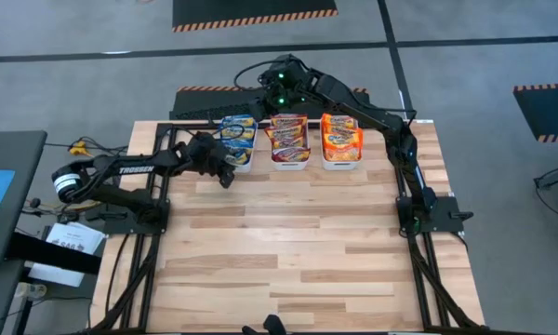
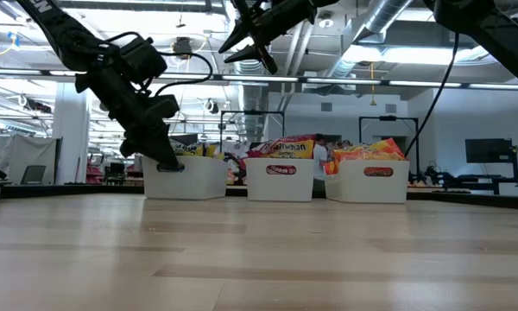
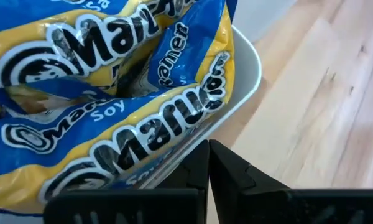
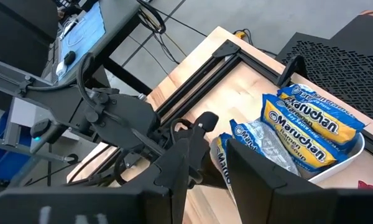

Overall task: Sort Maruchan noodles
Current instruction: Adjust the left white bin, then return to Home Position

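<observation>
Three white bins stand in a row at the table's far edge. The left bin (image 1: 241, 167) holds blue Maruchan noodles (image 3: 130, 93), the middle bin (image 2: 281, 181) maroon packets (image 1: 288, 137), the right bin (image 2: 375, 183) orange packets (image 1: 341, 137). My left gripper (image 3: 209, 152) is shut and slants down at the left bin's near wall (image 2: 190, 180), low by the table. My right gripper (image 2: 249, 41) hangs open high above the bins, nothing between its fingers (image 4: 186, 165). My left gripper's shut fingertips (image 3: 199, 163) stand right at the outer side of the left bin's near wall (image 3: 236, 109), just below its rim. I cannot tell whether they touch it.
The wooden table (image 1: 298, 261) stretches bare from the bins to the near edge. Dark frame rails run along its left (image 1: 153, 214) and right (image 1: 418, 233) sides by the arm bases. A desk with papers (image 1: 70, 242) stands off the table's left.
</observation>
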